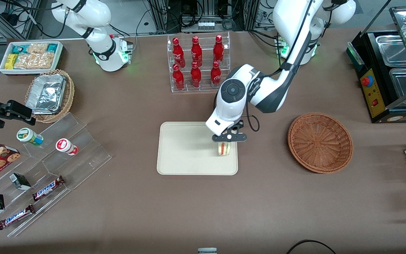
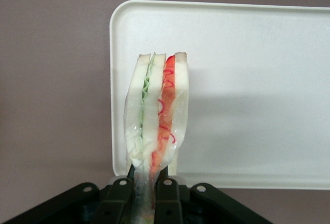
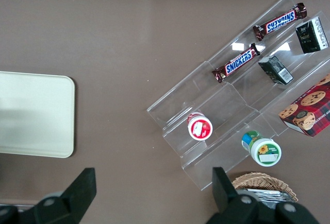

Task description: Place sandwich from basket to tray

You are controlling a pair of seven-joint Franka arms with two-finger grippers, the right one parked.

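My left gripper [image 1: 225,144] is shut on the sandwich [image 1: 223,149], a wrapped wedge of white bread with red and green filling. It holds the sandwich over the cream tray [image 1: 182,148], by the tray's edge nearest the basket. I cannot tell whether the sandwich touches the tray. In the left wrist view the sandwich [image 2: 154,110] stands between the black fingers [image 2: 166,193] over a corner of the tray [image 2: 247,90]. The reddish-brown basket [image 1: 320,141] is empty and lies toward the working arm's end of the table.
A clear rack of red bottles [image 1: 197,63] stands farther from the front camera than the tray. A tan basket of foil containers [image 1: 49,94], a white bin of snacks [image 1: 30,56] and a clear stepped shelf with snacks [image 1: 48,173] lie toward the parked arm's end. A black appliance [image 1: 389,70] stands toward the working arm's end.
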